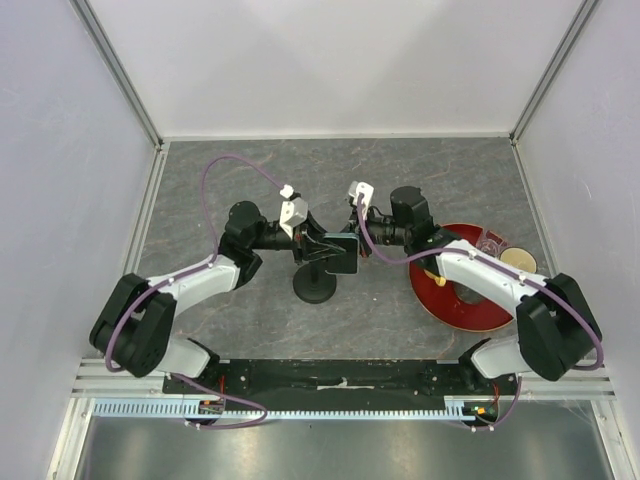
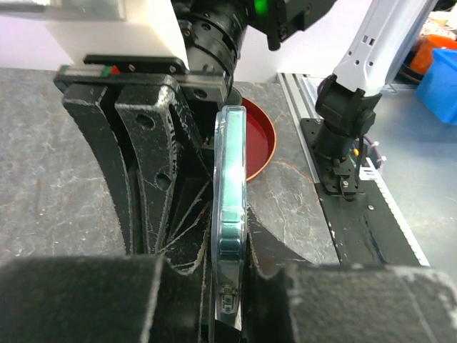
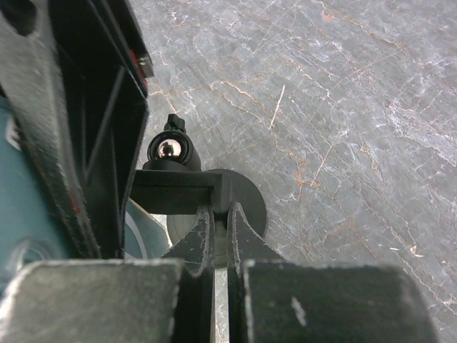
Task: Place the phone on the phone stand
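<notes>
The grey stone table (image 1: pixel 420 180) lies between white walls, and near its middle the task looks nearly done but not finished: the phone (image 2: pixel 231 214) is up at the top of the stand (image 1: pixel 315 288), though I cannot tell whether it is seated yet. On the left, the left gripper (image 1: pixel 312 243) is closed on the phone, which stands on edge between its fingers. On the right, the right gripper (image 3: pixel 220 246) is pinched tight on the stand's clamp (image 3: pixel 178 194), seemingly steadying it, so seating the phone, letting go and backing away remain.
</notes>
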